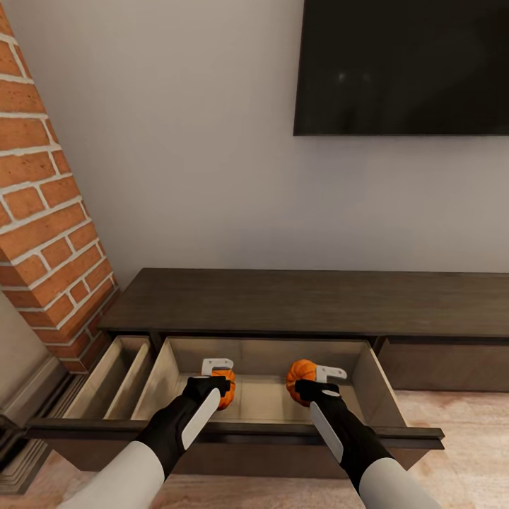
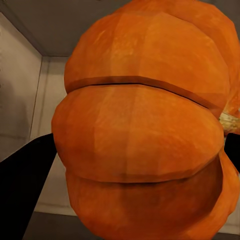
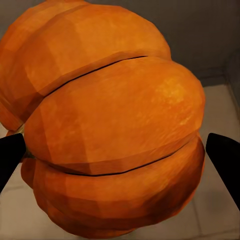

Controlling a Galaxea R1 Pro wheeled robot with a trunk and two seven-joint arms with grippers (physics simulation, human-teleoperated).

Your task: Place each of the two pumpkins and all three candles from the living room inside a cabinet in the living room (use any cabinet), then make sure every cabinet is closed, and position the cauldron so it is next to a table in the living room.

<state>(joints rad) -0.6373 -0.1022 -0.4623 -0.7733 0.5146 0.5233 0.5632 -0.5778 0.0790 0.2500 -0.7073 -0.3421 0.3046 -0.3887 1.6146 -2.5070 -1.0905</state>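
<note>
The dark brown cabinet (image 1: 304, 300) stands against the wall with its wide middle drawer (image 1: 367, 385) pulled out toward me. Both arms reach down into that drawer. My left gripper (image 1: 216, 385) is shut on an orange pumpkin (image 1: 227, 397) over the drawer's tan floor. My right gripper (image 1: 316, 379) is shut on a second orange pumpkin (image 1: 300, 372) a little to the right. In the left wrist view the ribbed pumpkin (image 2: 140, 130) sits between black fingers (image 2: 25, 185). In the right wrist view the other pumpkin (image 3: 110, 125) sits between black fingertips (image 3: 225, 160).
A narrower drawer (image 1: 116, 378) at the left also stands open, beside the red brick fireplace (image 1: 42, 212). The open drawer's dark front panel (image 1: 233, 430) runs across just under my forearms. A black TV (image 1: 403, 63) hangs above. The cabinet's right drawer front (image 1: 445, 364) is shut.
</note>
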